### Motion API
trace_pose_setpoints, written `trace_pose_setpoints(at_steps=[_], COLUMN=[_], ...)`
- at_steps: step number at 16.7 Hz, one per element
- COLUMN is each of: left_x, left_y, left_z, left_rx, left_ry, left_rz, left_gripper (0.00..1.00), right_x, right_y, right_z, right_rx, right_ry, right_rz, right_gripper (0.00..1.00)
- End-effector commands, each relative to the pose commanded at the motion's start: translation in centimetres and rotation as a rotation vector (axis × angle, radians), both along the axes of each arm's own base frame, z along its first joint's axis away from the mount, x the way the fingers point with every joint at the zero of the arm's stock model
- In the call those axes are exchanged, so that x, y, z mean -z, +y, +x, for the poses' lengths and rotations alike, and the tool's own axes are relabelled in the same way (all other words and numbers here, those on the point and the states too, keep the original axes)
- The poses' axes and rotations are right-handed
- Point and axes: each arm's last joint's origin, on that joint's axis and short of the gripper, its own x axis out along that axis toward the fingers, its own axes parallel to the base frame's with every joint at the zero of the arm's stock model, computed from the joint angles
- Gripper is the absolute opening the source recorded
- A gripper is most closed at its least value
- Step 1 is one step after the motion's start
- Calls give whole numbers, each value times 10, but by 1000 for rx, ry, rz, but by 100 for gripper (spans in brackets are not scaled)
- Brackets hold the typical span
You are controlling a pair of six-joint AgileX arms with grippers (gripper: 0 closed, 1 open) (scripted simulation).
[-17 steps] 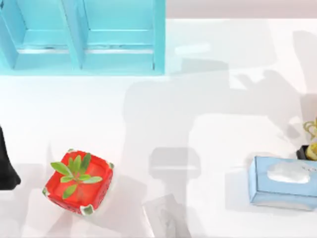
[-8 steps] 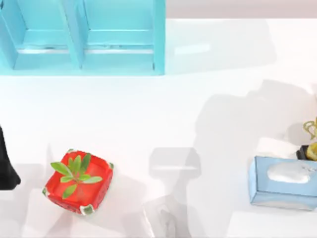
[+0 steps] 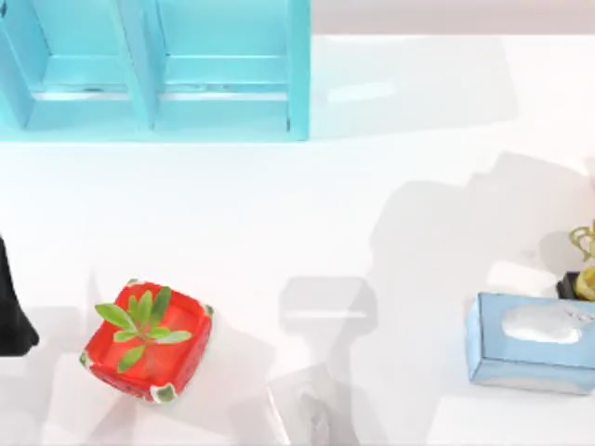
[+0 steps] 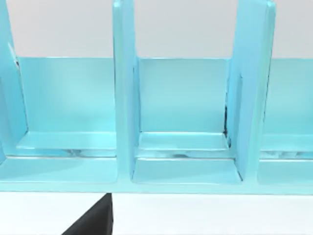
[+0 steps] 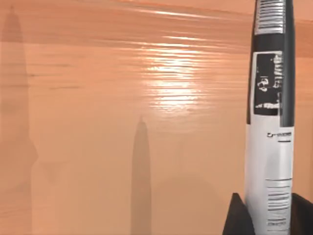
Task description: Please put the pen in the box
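In the right wrist view the right tool [image 5: 266,215] is closed on the pen [image 5: 270,122]: two dark fingers [image 5: 237,218] flank its lower end and the barrel rises straight away from them. The pen is slim, with a silver-grey band printed with fine lines nearest the fingers, a black stretch with pale markings beyond that, and a striped grey patch where the frame cuts it off; its tip cannot be seen. Behind it lies a glossy orange-brown surface with a bright glare, and what that surface is I cannot say.

In the left wrist view a black wedge [image 4: 93,220] pokes in at the near edge, probably part of the left tool, but whether that tool is open or closed cannot be told. Just beyond it the white table [image 4: 205,215] runs to the box [image 4: 183,107], turquoise with upright dividers; three compartments can be counted there, the outer two cut off.

From above, one black arm [image 3: 11,311] sits at the table's left edge, mostly cropped. One red dish [image 3: 149,339] with one green plant [image 3: 144,321] lies nearest, one pale blue tissue box [image 3: 532,342] far across, a yellow thing [image 3: 584,260] half cut off beside it.
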Motion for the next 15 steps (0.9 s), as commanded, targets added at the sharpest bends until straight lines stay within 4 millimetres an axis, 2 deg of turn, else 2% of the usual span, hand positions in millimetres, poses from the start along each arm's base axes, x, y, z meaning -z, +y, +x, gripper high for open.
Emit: trace_pose_setpoints(at_steps=[12,15], left_x=[0,0], left_y=[0,0], left_z=[0,0], left_rx=[0,0], left_ry=[0,0], left_rz=[0,0], left_gripper=[100,100], right_x=[54,57], right_y=[9,10], right_z=[-23,-26], right_rx=[3,7], right_ry=[14,7], right_rz=[3,-1], right_gripper=[0,0])
